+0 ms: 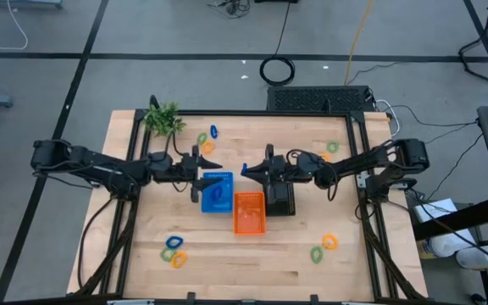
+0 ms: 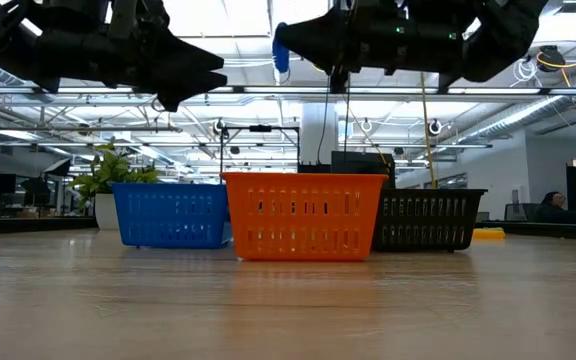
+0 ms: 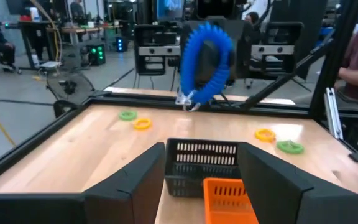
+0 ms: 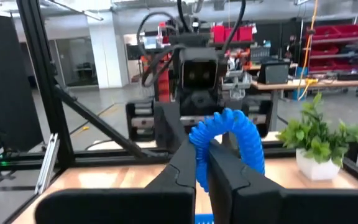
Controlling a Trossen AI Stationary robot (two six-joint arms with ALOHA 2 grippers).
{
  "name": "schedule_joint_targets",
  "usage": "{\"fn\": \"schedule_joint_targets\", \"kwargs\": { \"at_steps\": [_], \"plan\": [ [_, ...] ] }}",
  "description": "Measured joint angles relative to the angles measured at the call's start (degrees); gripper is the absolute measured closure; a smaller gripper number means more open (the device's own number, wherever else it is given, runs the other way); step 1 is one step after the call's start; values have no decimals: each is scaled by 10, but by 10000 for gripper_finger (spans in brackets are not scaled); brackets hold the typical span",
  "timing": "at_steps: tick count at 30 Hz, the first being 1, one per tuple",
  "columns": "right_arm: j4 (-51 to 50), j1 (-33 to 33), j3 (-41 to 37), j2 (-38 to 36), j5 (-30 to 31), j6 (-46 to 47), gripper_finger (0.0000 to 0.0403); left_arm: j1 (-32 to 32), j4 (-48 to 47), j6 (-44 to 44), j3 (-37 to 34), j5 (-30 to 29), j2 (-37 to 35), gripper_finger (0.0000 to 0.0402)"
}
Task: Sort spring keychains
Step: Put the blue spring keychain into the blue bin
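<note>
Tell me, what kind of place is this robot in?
Probably a big robotics lab or workshop: rows of ceiling lights over an open hall, workbenches with equipment behind the wooden table, and red storage bins on shelves.

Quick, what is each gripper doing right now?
Left gripper: open, holding nothing, above the blue basket.
Right gripper: shut on a blue keychain.

Both arms reach level toward the middle, grippers facing each other, raised off the desk. The left gripper (image 1: 213,163) points to 3 o'clock, fingers apart. The right gripper (image 1: 246,170) points to 9 o'clock, fingers pinched together.
</note>
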Motion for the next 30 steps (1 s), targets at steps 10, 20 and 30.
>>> {"fn": "schedule_joint_targets", "kwargs": {
  "at_steps": [10, 20, 30],
  "plan": [
    [-3, 10, 3, 0, 1, -13, 399, -8, 51, 10, 38, 13, 67, 190],
    [-3, 12, 3, 0, 1, -13, 399, -8, 42, 53, 124, 18, 135, 190],
    [-3, 14, 3, 0, 1, -14, 399, -8, 7, 68, 175, 18, 177, 190]
  ]
}}
